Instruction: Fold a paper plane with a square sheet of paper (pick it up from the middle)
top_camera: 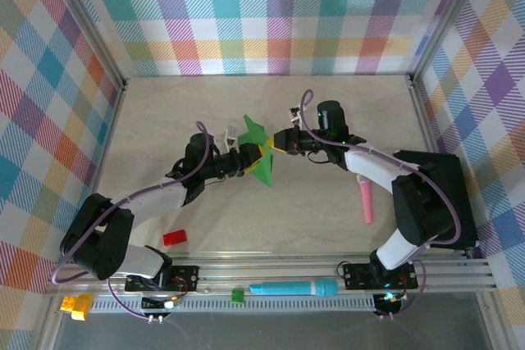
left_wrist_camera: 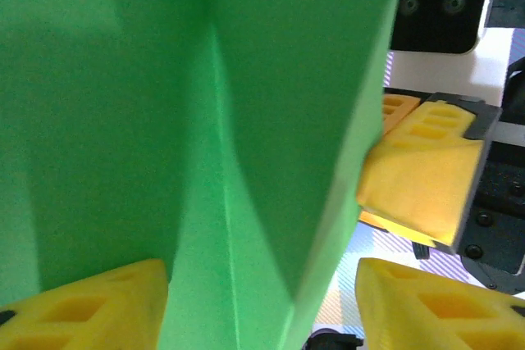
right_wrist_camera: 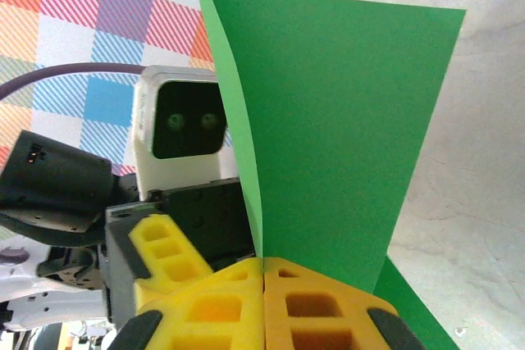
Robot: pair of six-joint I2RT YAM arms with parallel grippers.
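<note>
The right end effector (right_wrist_camera: 262,288) pinches the green paper (right_wrist_camera: 328,120); the left end effector (left_wrist_camera: 262,309), jaws apart, seemingly straddles it.

- A thin, bright-green sheet of paper (left_wrist_camera: 123,120) takes up most of the frame, held upright and very close to the lens.
- A sharp crease runs down it from near the top to the bottom edge, with a shaded fold to its right.
- My left pincer (left_wrist_camera: 261,309) sits at the bottom, its two yellow foam pads (left_wrist_camera: 82,305) spread apart with the paper between them; the right-hand pad stands clear of it.
- The right pincer (left_wrist_camera: 385,149), yellow-padded and black-framed, touches the paper's right edge.
</note>
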